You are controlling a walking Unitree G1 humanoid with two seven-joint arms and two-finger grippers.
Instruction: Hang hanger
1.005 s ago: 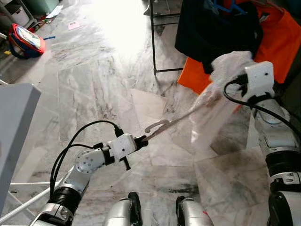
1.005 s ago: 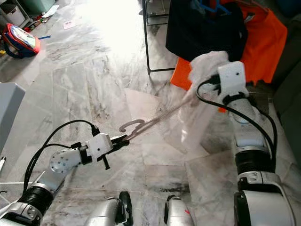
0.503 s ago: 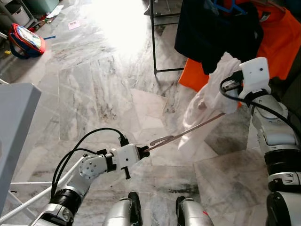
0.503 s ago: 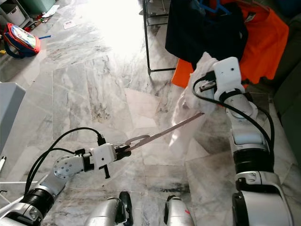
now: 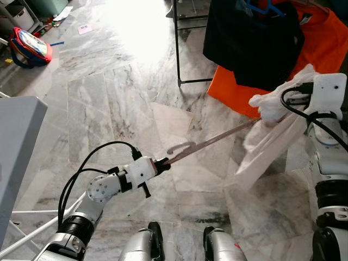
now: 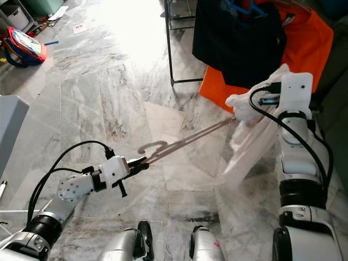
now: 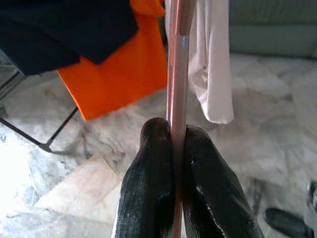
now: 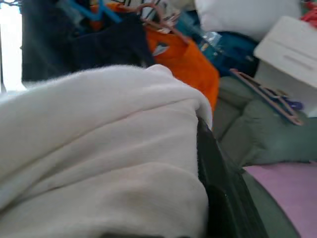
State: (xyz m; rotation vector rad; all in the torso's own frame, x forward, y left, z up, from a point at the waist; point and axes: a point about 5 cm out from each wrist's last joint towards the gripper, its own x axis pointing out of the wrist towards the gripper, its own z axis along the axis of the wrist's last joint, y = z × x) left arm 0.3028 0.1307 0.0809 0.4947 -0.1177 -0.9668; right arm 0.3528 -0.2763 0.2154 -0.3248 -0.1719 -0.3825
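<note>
A pink hanger stretches across the floor space in front of me, its hook end at the lower left. My left gripper is shut on it near the hook; in the left wrist view both fingers squeeze the pink bar. The hanger's far end runs into a white garment that droops from my right gripper, which is shut on a bunched part of the cloth. A black clothes rack stands at the back, carrying a dark garment and an orange one.
Grey marble floor lies ahead with bright glare at the top. A red and blue bag sits far left. A pale grey furniture corner juts in at the left. A green couch holds spare hangers.
My right gripper carried the white garment to the right and slightly down, stretching it out. The left gripper stayed almost still with the hanger, which still points toward the garment.
</note>
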